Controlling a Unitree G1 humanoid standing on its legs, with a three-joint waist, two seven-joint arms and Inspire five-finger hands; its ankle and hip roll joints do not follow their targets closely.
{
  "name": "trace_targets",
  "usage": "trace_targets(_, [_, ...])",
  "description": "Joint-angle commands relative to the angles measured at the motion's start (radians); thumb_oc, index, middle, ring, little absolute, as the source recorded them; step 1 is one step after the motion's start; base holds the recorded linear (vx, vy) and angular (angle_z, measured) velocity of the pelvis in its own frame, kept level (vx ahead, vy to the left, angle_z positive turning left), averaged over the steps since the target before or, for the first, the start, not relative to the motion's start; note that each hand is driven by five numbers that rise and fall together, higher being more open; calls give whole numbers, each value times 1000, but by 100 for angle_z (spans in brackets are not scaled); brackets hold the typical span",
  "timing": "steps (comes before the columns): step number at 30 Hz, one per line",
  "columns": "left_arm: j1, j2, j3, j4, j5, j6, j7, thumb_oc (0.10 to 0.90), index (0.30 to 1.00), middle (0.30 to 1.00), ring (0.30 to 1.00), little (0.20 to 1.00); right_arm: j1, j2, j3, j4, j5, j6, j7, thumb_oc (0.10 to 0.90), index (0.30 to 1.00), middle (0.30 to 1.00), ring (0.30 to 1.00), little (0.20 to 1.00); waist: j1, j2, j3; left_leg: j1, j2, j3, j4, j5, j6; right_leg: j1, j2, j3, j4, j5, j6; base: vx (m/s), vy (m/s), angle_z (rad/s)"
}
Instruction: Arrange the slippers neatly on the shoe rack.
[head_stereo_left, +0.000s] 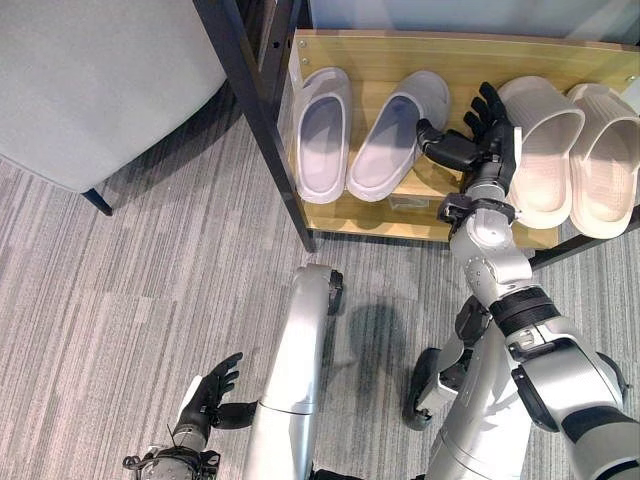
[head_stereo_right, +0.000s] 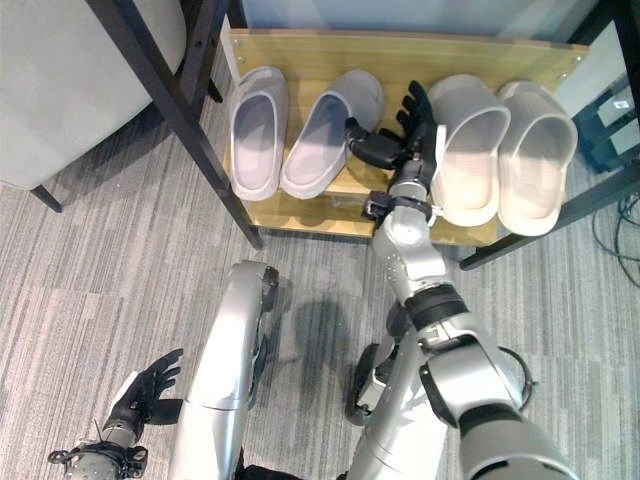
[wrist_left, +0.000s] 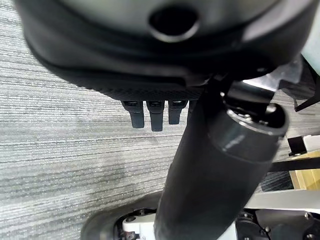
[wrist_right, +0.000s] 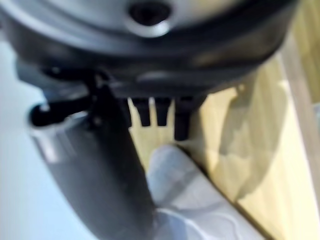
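Hanging low by my side, my left hand (head_stereo_left: 208, 398) idles over the grey carpet (head_stereo_left: 120, 300) with its fingers loosely spread and nothing in it. Further out, my right hand (head_stereo_left: 478, 140) reaches onto the wooden shelf (head_stereo_left: 400, 55) of the shoe rack, fingers straight and splayed, thumb stuck out toward the lavender pair, holding nothing. It hovers in the gap between the two pairs. All four slippers are on the shelf already: the left lavender slipper (head_stereo_left: 322, 132) sits fairly straight, the right lavender slipper (head_stereo_left: 398, 132) beside it leans at an angle with its toe swung toward my hand, and the two beige slippers (head_stereo_left: 545, 145) (head_stereo_left: 605, 155) lie side by side past my palm. At the far side, a dark rack post (head_stereo_left: 262, 120) and a grey chair seat (head_stereo_left: 90, 80) stand clear of the work. I judge this the tidying stage; next I'd nudge the tilted lavender slipper's toe square with its mate, gently, without bumping the beige pair
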Motion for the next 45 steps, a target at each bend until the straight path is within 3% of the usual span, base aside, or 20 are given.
trace_targets(1, [-6, 60, -121, -95, -18, -37, -3, 800, 900, 900, 900, 900, -162, -37, 102, -15, 17, -64, 57, 800, 900, 900, 900, 900, 113, 81, -33, -94, -115, -4, -162, 48, 2, -3, -21, 22, -44, 59, -82, 0, 0, 0])
trace_targets(27, [-28, 85, -171, -78, -23, -36, -7, 800, 900, 900, 900, 900, -264, 113, 240, 97, -67, 4, 117, 800, 900, 900, 900, 900, 148, 111, -33, -94, -122, -28, -135, 39, 7, 11, -22, 6, -43, 60, -82, 0, 0, 0])
trace_targets(38, [-18, 79, -169, -66, -32, -33, 2, 800, 900, 900, 900, 900, -268, 102, 229, 75, -162, 10, 66, 800, 900, 900, 900, 900, 132, 100, -33, -94, -121, -17, -133, 40, 9, 4, -19, 19, -37, 60, -83, 0, 0, 0])
trace_targets(45, [-1, 63, -141, -66, -30, -37, 18, 800, 900, 900, 900, 900, -245, 60, 214, -69, -328, 17, -8, 800, 900, 900, 900, 900, 109, 79, -33, -94, -114, -1, -139, 45, 8, -4, -15, 31, -37, 60, -84, 0, 0, 0])
